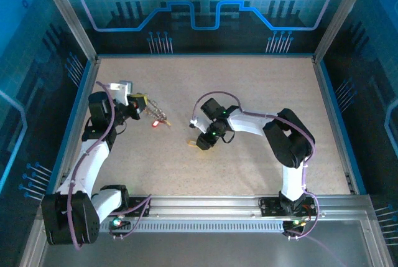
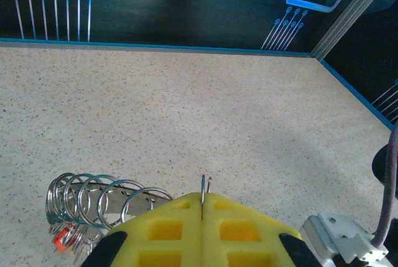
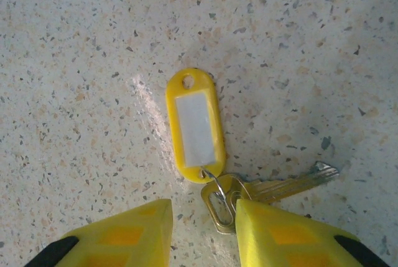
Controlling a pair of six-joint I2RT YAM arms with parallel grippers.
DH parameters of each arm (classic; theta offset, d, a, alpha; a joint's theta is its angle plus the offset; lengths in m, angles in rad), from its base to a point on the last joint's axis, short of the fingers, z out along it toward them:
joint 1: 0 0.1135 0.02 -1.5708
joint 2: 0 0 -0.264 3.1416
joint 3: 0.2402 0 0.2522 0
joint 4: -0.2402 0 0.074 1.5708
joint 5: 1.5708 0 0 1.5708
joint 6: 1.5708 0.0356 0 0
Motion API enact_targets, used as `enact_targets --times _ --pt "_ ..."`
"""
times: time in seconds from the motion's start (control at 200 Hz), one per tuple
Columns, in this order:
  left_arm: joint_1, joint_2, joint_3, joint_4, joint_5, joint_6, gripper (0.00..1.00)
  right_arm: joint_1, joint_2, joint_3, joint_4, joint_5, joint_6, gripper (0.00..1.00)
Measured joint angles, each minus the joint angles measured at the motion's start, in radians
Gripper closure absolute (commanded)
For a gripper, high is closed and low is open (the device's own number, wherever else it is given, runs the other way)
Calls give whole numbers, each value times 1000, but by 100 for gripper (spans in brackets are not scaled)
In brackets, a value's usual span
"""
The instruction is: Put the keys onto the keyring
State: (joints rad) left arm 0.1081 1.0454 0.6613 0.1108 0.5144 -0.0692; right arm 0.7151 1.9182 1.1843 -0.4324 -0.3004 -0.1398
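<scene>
L gripper (image 2: 202,208) has its yellow fingers (image 2: 165,229) pressed tight together, pinching the keyring (image 2: 204,186) edge-on: just a thin wire loop poking up from the seam. A row of silvery split rings (image 2: 99,200) w/ a red tag (image 2: 60,237) hangs off to one side, over the speckled table (image 2: 199,111). In top view this cluster sits left of centre, well apart from the R arm.

R gripper (image 3: 204,226) is spread partway, fingers either side of the head of a brass key (image 3: 292,182) lying flat on the table. Not pinched, as far as I can see. A yellow tag (image 3: 194,127) w/ white label is joined to the key by a small split ring (image 3: 214,183) & points away from the gripper.

Handling, my read: key is light, stiff & thin, flat on a hard top, so prob slippery & hard to get under. Tag is thicker plastic w/ easier purchase, but the key would then dangle & swing. Best bet: pinch the key head across its edges, leaving the small ring free for threading
</scene>
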Motion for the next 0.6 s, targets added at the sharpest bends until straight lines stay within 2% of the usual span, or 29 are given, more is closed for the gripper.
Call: enact_targets --times 0.205,0.34,0.505,0.6 --pt "0 0 0 0 0 0 100 6 9 1 7 -15 0 78" --pt "0 0 0 0 0 0 100 16 12 1 8 -22 -4 80" --pt "0 0 0 0 0 0 100 19 13 1 8 -24 -4 78" --pt "-1 0 0 0 0 0 100 21 13 1 18 -33 -5 73"
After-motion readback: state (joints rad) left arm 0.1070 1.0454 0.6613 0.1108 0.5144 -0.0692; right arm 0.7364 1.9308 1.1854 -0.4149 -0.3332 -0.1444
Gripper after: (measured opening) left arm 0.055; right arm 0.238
